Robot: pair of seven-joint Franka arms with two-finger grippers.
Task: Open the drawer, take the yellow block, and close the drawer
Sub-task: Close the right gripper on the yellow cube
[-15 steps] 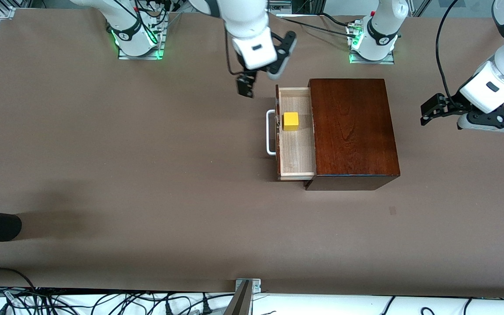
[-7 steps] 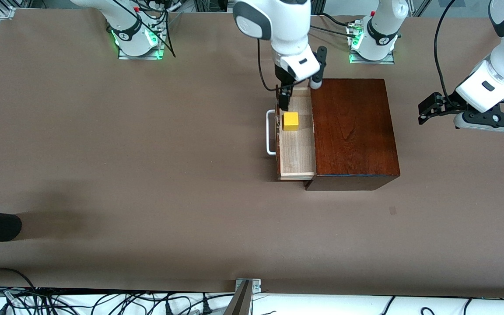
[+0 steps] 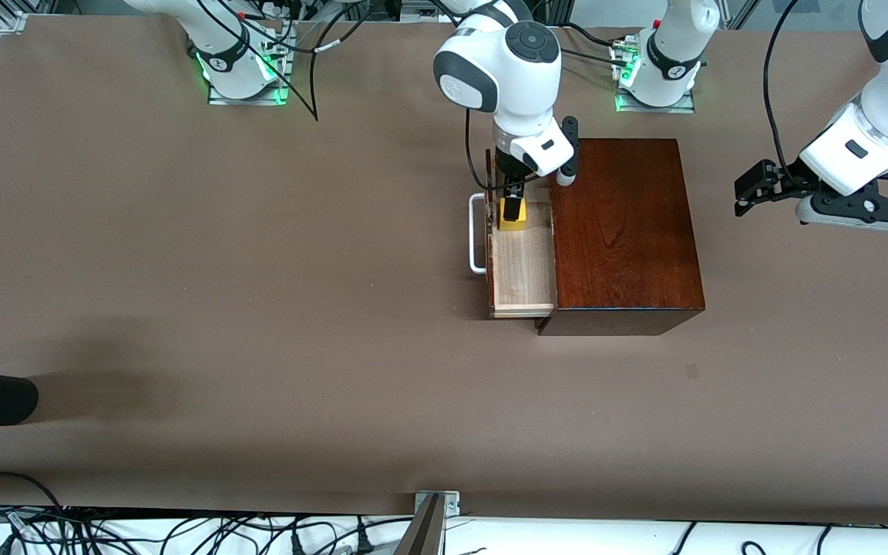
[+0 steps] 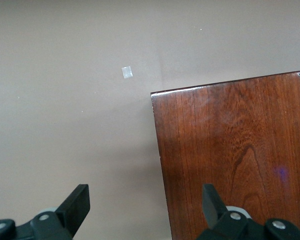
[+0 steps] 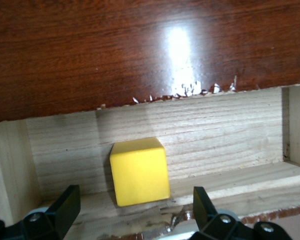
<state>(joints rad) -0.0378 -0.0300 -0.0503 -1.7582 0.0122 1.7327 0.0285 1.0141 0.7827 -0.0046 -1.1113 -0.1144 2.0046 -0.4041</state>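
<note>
Front view: brown table (image 3: 259, 308); right gripper (image 3: 512, 206) spread over yellow block (image 3: 513, 224) (left gripper (image 4: 145, 205) spread, waiting).

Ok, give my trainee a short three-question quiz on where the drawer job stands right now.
1. True or false: the drawer is pulled out of the wooden box.
2. Where is the yellow block? A) on the table B) in the drawer C) on top of the box
3. Fill in: the right end effector is open above the ____, while the left end effector waits open at the left arm's end of the table.

Key: 1 true; 2 B; 3 yellow block.
</note>
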